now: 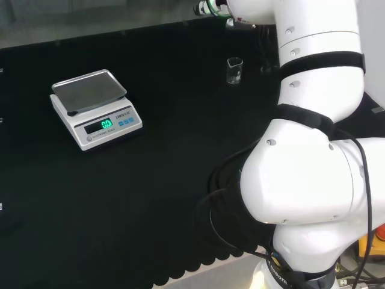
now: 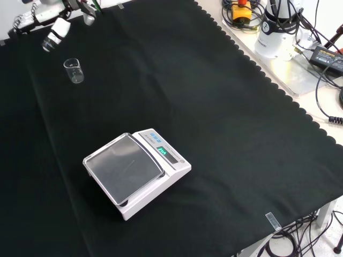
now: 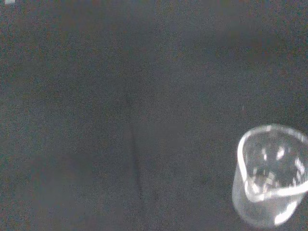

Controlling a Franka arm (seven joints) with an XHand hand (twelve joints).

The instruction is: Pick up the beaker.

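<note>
Wrist view: small clear glass beaker, upright, seemingly empty, on black cloth.

The room light falls evenly from overhead, and the black cloth soaks it up so that hardly a shadow shows on it, while the white arm shines bright with soft glare along its curves. The scale has a pale sheen across its steel pan and its green display glows. Seen from the wrist, everything is dim, grainy and grey, and the clear beaker looks soft-edged, its rim and wall catching white glints
</note>
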